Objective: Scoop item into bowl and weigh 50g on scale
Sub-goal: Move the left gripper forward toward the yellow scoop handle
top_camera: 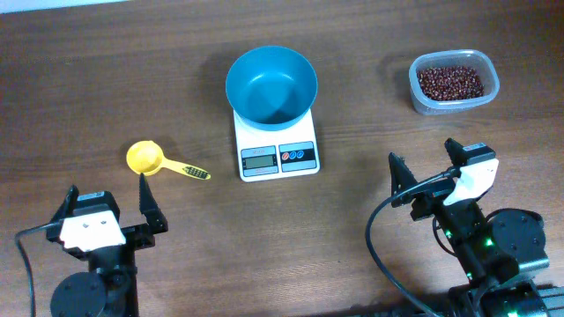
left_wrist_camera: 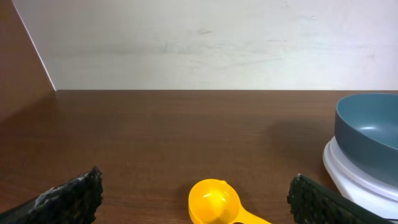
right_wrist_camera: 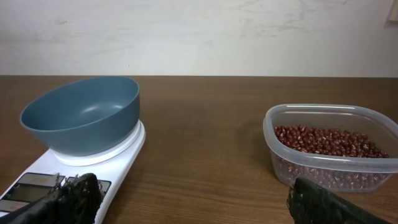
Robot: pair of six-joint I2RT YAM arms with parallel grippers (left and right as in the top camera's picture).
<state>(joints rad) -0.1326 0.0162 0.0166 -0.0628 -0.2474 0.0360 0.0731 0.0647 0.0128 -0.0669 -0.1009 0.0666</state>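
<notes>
An empty blue bowl (top_camera: 270, 84) (left_wrist_camera: 368, 127) (right_wrist_camera: 81, 114) rests on the white scale (top_camera: 277, 148) (right_wrist_camera: 99, 163) at the table's middle. Dark red-brown beans (top_camera: 449, 82) (right_wrist_camera: 329, 141) fill a clear plastic tub (top_camera: 454, 84) (right_wrist_camera: 280, 134) at the far right. A yellow scoop (top_camera: 150, 159) (left_wrist_camera: 214, 203) lies left of the scale, handle pointing right. At the near left my left gripper (top_camera: 107, 201) (left_wrist_camera: 194, 198) stands open just short of the scoop. The right gripper (top_camera: 425, 164) (right_wrist_camera: 193, 198) is open at the near right, nothing between its fingers.
The brown wooden table (top_camera: 106, 70) runs back to a pale wall (left_wrist_camera: 199, 43). Black cables (top_camera: 379, 246) trail from the right arm's base at the front edge.
</notes>
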